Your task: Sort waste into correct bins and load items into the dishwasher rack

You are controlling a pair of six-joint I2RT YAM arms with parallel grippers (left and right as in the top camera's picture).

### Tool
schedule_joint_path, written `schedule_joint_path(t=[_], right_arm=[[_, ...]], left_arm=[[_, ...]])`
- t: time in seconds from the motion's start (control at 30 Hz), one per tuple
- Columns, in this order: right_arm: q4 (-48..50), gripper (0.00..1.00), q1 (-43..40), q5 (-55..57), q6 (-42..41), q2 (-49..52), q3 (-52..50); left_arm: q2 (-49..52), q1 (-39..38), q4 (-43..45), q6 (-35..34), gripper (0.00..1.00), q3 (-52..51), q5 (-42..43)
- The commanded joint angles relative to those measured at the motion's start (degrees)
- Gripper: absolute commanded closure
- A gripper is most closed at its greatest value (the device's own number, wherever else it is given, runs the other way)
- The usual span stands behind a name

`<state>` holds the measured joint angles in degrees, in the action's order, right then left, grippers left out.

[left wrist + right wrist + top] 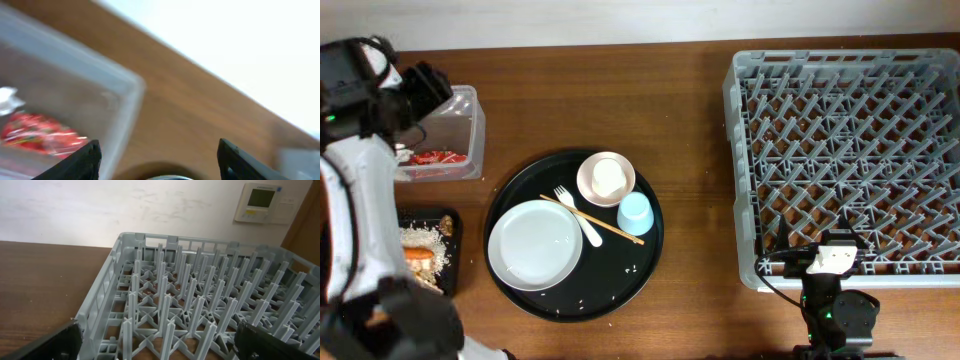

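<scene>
My left gripper (428, 92) hangs over the clear tub (470, 130) at the back left, open with nothing between its fingers (86, 159). The red wrapper (34, 135) lies inside that tub (117, 107), just in front of the gripper (158, 145). My right gripper (157, 328) is open and empty at the near edge of the grey dishwasher rack (200, 305). On the round black tray (640, 265) sit the white plate (535, 245), the bowl (590, 170) with a small white cup (608, 178) in it, the light blue cup (635, 212), the fork (572, 208) and the chopsticks (610, 228).
A shallow black tray (452, 225) at the front left holds white rice (420, 238) and an orange carrot (418, 255). My left arm's white links run down the left edge. The rack (850, 150) fills the right side; bare wood lies between it and the round tray.
</scene>
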<state>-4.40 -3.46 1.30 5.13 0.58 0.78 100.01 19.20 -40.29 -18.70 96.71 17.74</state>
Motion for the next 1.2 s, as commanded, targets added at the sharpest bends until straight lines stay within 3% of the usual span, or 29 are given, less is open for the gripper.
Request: schedule_joint_path(t=[0.0,0.1,0.37,0.6,1.07,1.1,1.13,1.17], right_arm=[[-0.2,0.01,-0.4,0.5,0.4,-0.4,-0.5],[-0.2,0.01,-0.4,0.5,0.4,-0.4,-0.5],[-0.2,0.01,-0.4,0.5,0.4,-0.4,-0.5],[-0.2,0.01,-0.4,0.5,0.4,-0.4,-0.5],[-0.2,0.01,-0.4,0.5,0.4,-0.4,-0.5],[-0.2,0.01,-0.4,0.5,0.4,-0.4,-0.5],[0.3,0.01,-0.4,0.4,0.4,-0.4,-0.5],[1.9,0.01,-0.3,-1.2,0.4,-0.4,-0.5]], left_arm=[[-5.9,0.3,-4.4,-0.2,0.25,1.7,18.5],[-7.0,0.3,-17.0,-0.1,0.24,1.7,25.4],[-8.6,0.3,-37.0,9.2,0.21,1.7,25.3],[-13.3,0.3,-47.9,10.1,0.21,1.4,13.7],[-26.3,0.4,-44.2,9.5,0.18,-16.9,9.3],[-26.2,0.5,-41.9,8.9,0.14,-17.7,9.4],[-26.1,1.0,-40.1,8.0,0.01,-17.8,9.4],[-25.9,1.7,-38.9,7.0,0.01,-17.8,9.4]])
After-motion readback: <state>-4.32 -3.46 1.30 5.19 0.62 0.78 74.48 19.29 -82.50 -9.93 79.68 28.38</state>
